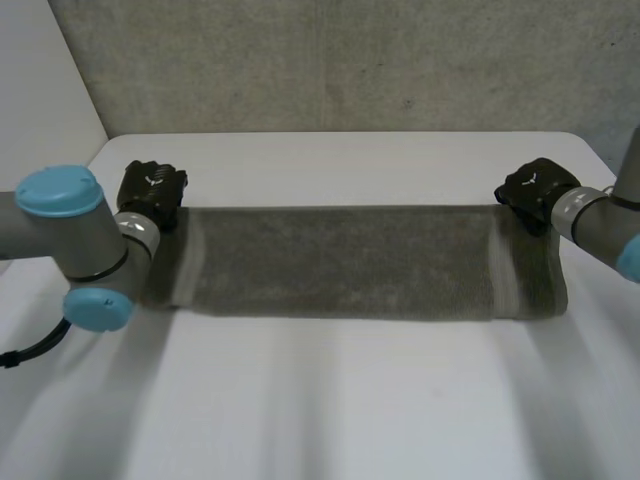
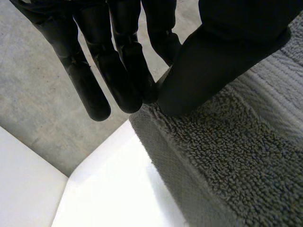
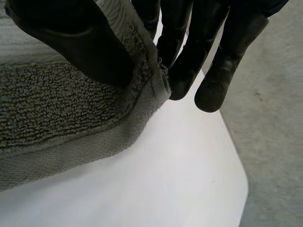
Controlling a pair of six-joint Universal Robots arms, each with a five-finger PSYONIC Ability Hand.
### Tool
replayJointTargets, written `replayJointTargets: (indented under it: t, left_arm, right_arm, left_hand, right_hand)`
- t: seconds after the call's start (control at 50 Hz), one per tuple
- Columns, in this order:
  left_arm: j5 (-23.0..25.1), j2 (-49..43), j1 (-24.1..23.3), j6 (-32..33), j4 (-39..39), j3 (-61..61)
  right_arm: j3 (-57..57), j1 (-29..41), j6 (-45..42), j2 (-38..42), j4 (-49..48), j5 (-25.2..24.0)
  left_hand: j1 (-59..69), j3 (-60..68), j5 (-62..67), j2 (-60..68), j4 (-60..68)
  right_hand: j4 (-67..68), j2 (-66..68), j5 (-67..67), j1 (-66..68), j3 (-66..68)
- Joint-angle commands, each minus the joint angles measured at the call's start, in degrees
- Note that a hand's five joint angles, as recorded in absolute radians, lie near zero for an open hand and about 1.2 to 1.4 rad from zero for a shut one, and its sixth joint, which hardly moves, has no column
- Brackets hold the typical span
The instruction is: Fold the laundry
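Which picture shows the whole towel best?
The head view: the grey towel lies stretched across the table between the left hand and right hand. Each wrist view gives a close look at one corner, pinched between that hand's thumb and fingers.

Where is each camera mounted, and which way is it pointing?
Head view: between and behind the arms, looking down at the table and grey towel; both arms, left hand and right hand show.
Left wrist view: along the left hand's palm at one towel corner, pinched by thumb and fingers.
Right wrist view: likewise for the right hand, opposite corner.
All share the towel.
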Motion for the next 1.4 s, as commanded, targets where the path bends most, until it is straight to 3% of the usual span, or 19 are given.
replayJointTargets:
  t: [0.02, 0.04, 0.06, 0.08, 0.1, 0.12, 0.34, 0.44, 0.52, 0.6, 0.76, 0.88, 1.2, 1.26, 1.28, 1.32, 1.34, 1.38, 1.4]
  left_arm:
    - [0.3, -8.0, 0.0, 0.0, 0.0, 8.4]
    - [0.3, -8.0, 0.0, 0.0, 0.0, 8.4]
    - [0.4, -8.7, 0.0, 0.0, 0.0, 8.7]
    - [0.3, -9.1, 0.0, 0.0, 0.0, 9.0]
    - [0.3, -9.1, 0.0, 0.0, 0.0, 9.0]
    - [0.1, -9.3, 0.0, 0.1, 0.1, 9.0]
    - [0.0, -6.6, 0.0, -0.5, -0.1, 7.8]
    - [-0.4, -1.2, 0.0, -0.9, 0.2, 3.0]
    - [-0.6, 3.8, 0.0, -2.1, 0.3, -1.6]
    - [-0.3, 12.6, 0.0, -8.2, 0.3, -9.7]
    - [0.5, 25.5, 0.0, -23.7, 0.3, -21.9]
    - [3.6, 30.3, 0.5, -31.8, 0.4, -28.4]
    - [5.3, 31.1, 0.7, -33.1, 1.6, -31.8]
    - [5.3, 31.1, 0.8, -33.1, 1.7, -32.2]
    - [5.3, 31.1, 0.8, -33.1, 1.7, -32.2]
    - [5.3, 31.1, 0.8, -33.1, 1.7, -32.3]
    - [5.3, 31.1, 0.8, -33.1, 2.0, -32.5]
    - [5.3, 31.1, 0.8, -33.1, 2.3, -32.7]
    - [5.3, 31.1, 0.8, -33.1, 2.9, -32.8]
  right_arm:
    - [-5.9, 1.0, -0.2, 6.4, -1.2, 2.2]
    - [-6.6, 1.2, -0.2, 7.4, -1.3, 2.2]
    - [-7.3, 1.3, -0.1, 8.2, -1.5, 2.4]
    - [-7.3, 1.3, -0.1, 8.3, -1.5, 2.4]
    - [-7.9, 1.3, -0.2, 9.2, -2.1, 2.5]
    - [-8.7, 1.3, -0.1, 9.8, -3.1, 2.5]
    - [-9.4, 1.4, 8.5, 6.9, -8.1, 3.2]
    - [-1.6, 1.1, 18.0, -3.5, -7.9, 2.6]
    - [6.3, 0.8, 20.0, -11.0, -8.9, 2.3]
    - [17.3, 0.4, 20.8, -20.5, -9.8, 2.1]
    - [31.9, 0.5, 23.2, -29.0, -9.3, 2.3]
    - [37.4, -0.6, 25.0, -29.5, -9.3, 1.8]
    - [43.6, -4.3, 24.1, -19.5, -21.5, -0.3]
    - [42.0, -5.0, 24.1, -16.5, -21.4, -0.3]
    - [42.0, -5.0, 24.1, -16.5, -21.4, -0.3]
    - [40.8, -5.9, 24.1, -15.5, -21.3, -0.3]
    - [40.8, -5.9, 24.1, -15.5, -21.3, -0.3]
    - [39.9, -7.5, 23.3, -15.0, -21.0, 0.0]
    - [39.9, -7.5, 23.2, -15.0, -21.0, 0.0]
  left_hand:
    - [10.7, 10.3, 10.7, 10.2, 10.2]
    - [10.7, 10.3, 10.7, 10.2, 10.2]
    - [10.7, 10.3, 10.7, 10.2, 10.2]
    - [-21.4, -21.9, -21.4, -21.9, -21.9]
    - [-21.7, -22.2, -21.7, -22.2, -22.3]
    - [-58.2, -58.6, -58.2, -58.7, -58.7]
    - [-59.3, -59.7, -59.3, -59.8, -59.8]
    - [-59.3, -59.7, -59.3, -59.8, -59.8]
    - [-59.2, -59.7, -59.3, -59.8, -59.8]
    - [-59.3, -59.7, -59.3, -59.8, -59.8]
    - [-59.2, -59.7, -59.3, -59.8, -59.8]
    - [-59.2, -59.7, -59.3, -59.8, -59.8]
    - [-59.2, -59.7, -59.3, -59.8, -59.8]
    - [-59.2, -59.7, -59.3, -59.8, -59.8]
    - [-59.2, -59.7, -59.3, -59.8, -59.8]
    - [-59.2, -59.7, -59.3, -59.8, -59.8]
    - [-59.2, -59.7, -59.3, -59.8, -59.8]
    - [-59.2, -59.7, -59.3, -59.8, -59.8]
    - [-59.2, -59.7, -59.3, -59.8, -59.8]
  right_hand:
    - [3.0, 3.0, 2.0, 3.4, 3.1]
    - [-8.1, -8.1, -9.1, -7.7, -8.0]
    - [-51.7, -51.7, -52.7, -51.2, -51.6]
    - [-52.1, -52.1, -53.1, -51.7, -52.0]
    - [-67.0, -67.0, -68.0, -66.6, -66.9]
    - [-67.0, -67.0, -68.0, -66.6, -66.9]
    - [-67.0, -67.0, -68.0, -66.6, -66.9]
    - [-67.0, -67.0, -68.0, -66.6, -66.9]
    - [-67.0, -67.0, -68.0, -66.6, -66.9]
    - [-67.0, -67.0, -68.0, -66.6, -66.9]
    - [-67.0, -67.0, -68.0, -66.6, -66.9]
    - [-67.0, -67.0, -68.0, -66.6, -66.9]
    - [-67.0, -67.0, -68.0, -66.6, -66.9]
    - [-44.6, -44.7, -45.6, -44.2, -44.6]
    - [-44.5, -44.6, -45.5, -44.1, -44.5]
    - [-21.1, -21.1, -22.1, -20.7, -21.0]
    - [-21.0, -21.0, -22.0, -20.6, -20.9]
    - [2.9, 2.9, 1.9, 3.3, 3.0]
    - [3.0, 3.0, 2.0, 3.4, 3.1]
